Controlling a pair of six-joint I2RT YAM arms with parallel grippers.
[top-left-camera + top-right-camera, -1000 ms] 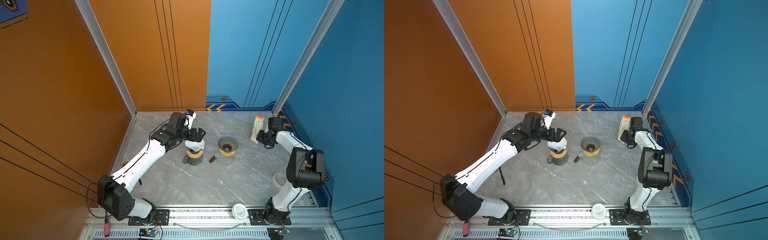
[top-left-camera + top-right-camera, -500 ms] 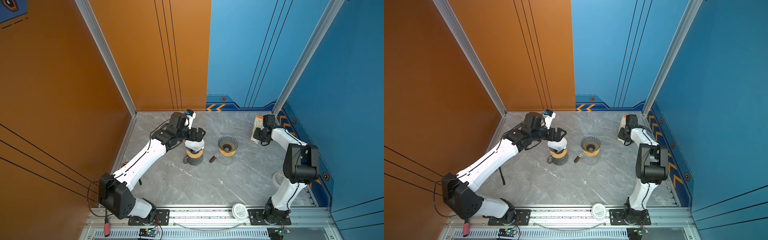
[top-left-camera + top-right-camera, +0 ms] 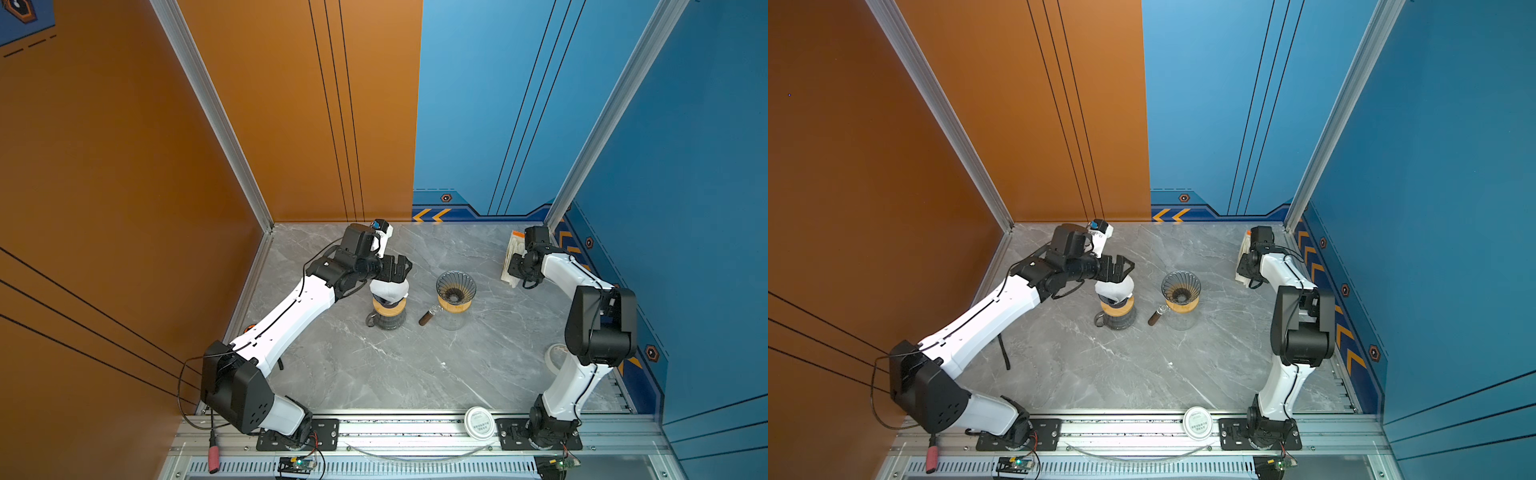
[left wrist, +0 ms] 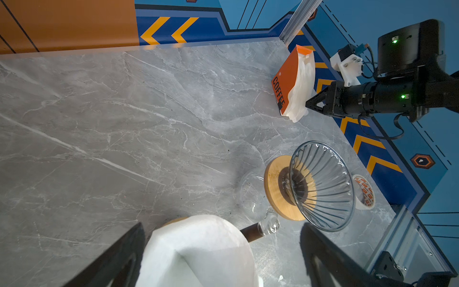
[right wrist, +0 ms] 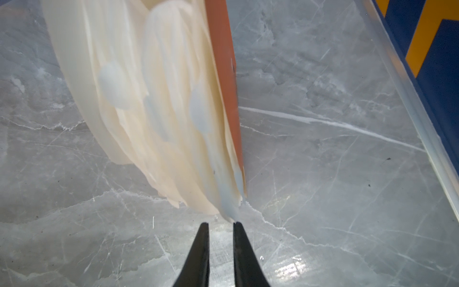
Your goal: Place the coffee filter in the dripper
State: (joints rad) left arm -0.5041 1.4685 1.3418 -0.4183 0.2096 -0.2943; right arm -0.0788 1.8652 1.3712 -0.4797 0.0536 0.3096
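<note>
A white coffee filter (image 3: 388, 287) (image 4: 198, 248) sits as a cone in a dripper with a wooden collar (image 3: 388, 309) on a dark carafe. My left gripper (image 3: 402, 269) (image 4: 221, 225) hovers just over it, open wide, one finger on each side, not touching it. To the right stands a second dripper (image 3: 456, 286) (image 4: 323, 186) of ribbed glass, empty, on a clear carafe. At the back right an orange pack of filters (image 3: 512, 259) (image 5: 161, 99) leans. My right gripper (image 3: 512, 270) (image 5: 218, 223) points at its lower corner, jaws a narrow gap apart, empty.
A brown carafe handle (image 3: 428, 318) sticks out between the two carafes. A tape roll (image 3: 555, 361) lies by the right arm, and a round white lid (image 3: 479, 422) rests on the front rail. The blue wall (image 5: 434, 74) runs close beside the filter pack.
My right gripper has edged toward the corner of the filter pack and its elbow has shifted. The left arm and the white filter have stayed put.
</note>
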